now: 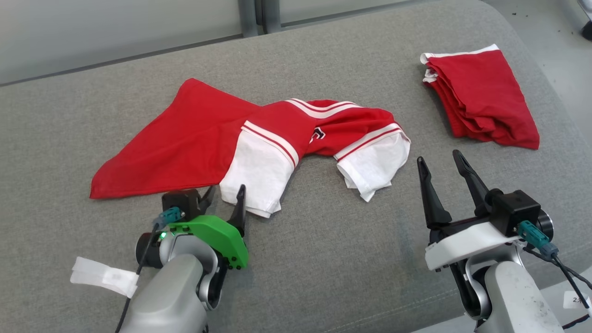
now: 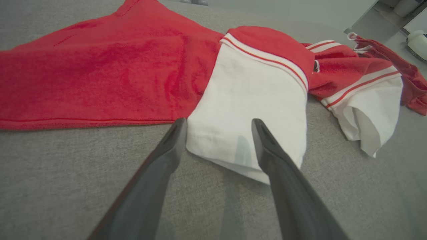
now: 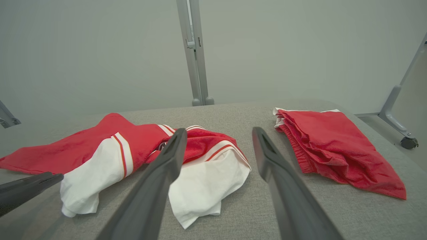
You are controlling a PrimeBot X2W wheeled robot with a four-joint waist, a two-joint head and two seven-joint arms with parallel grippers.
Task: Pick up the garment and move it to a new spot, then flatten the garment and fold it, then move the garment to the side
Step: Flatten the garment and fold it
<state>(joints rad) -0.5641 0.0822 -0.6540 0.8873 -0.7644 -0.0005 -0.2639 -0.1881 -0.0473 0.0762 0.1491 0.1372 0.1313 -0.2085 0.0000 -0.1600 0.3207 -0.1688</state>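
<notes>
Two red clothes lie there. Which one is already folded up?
The red shorts at the far right, folded into a stack; the shirt with white sleeves lies crumpled in the middle.

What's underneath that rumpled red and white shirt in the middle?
The shirt lies on the grey cushion, which shows all around it. Anything directly beneath is covered by the fabric, so that cannot be seen.

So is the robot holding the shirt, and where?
Nothing is held. Left pincer: open at the shirt's white sleeve. Right pincer: open, apart from it.
</notes>
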